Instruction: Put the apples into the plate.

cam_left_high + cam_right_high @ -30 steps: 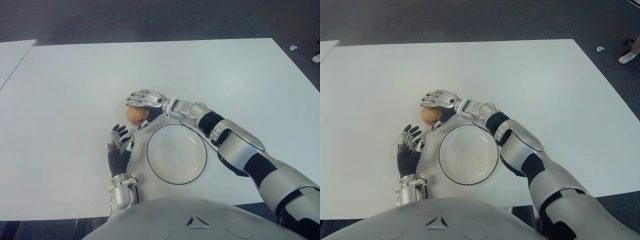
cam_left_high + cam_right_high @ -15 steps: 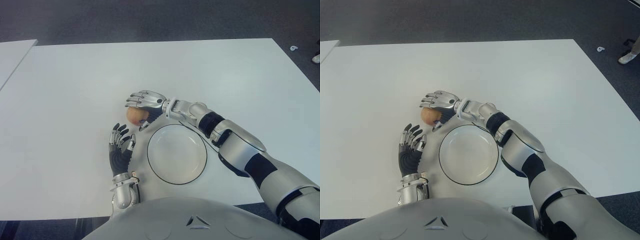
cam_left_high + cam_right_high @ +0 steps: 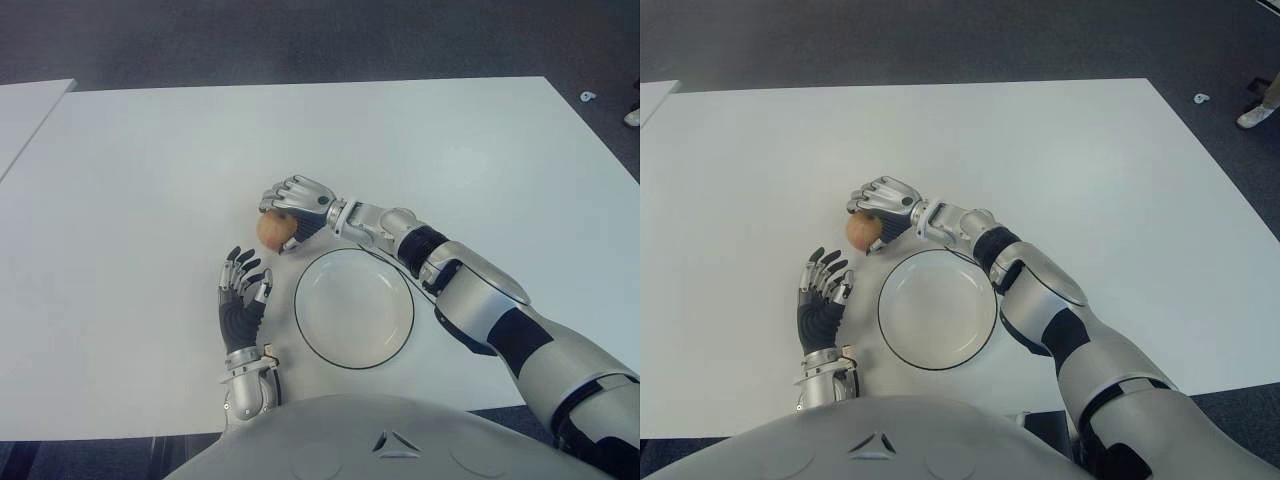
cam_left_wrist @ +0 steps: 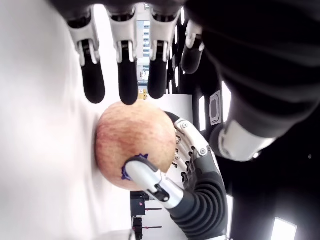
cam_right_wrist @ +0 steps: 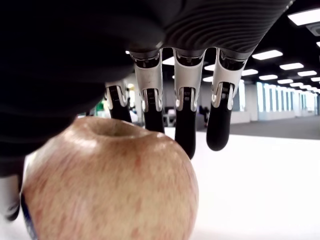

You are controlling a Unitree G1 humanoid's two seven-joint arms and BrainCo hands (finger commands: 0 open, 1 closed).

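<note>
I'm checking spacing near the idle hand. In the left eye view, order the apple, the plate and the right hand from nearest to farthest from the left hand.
1. plate, to the right of the left hand.
2. apple, ahead; too close to call against the plate.
3. right hand, round the apple, farthest.

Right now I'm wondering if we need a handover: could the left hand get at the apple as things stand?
Probably not cleanly. The right hand is curled round the apple from the side, covering part of it. The left hand hovers close beside it above the table, fingers open, nothing between them.
</note>
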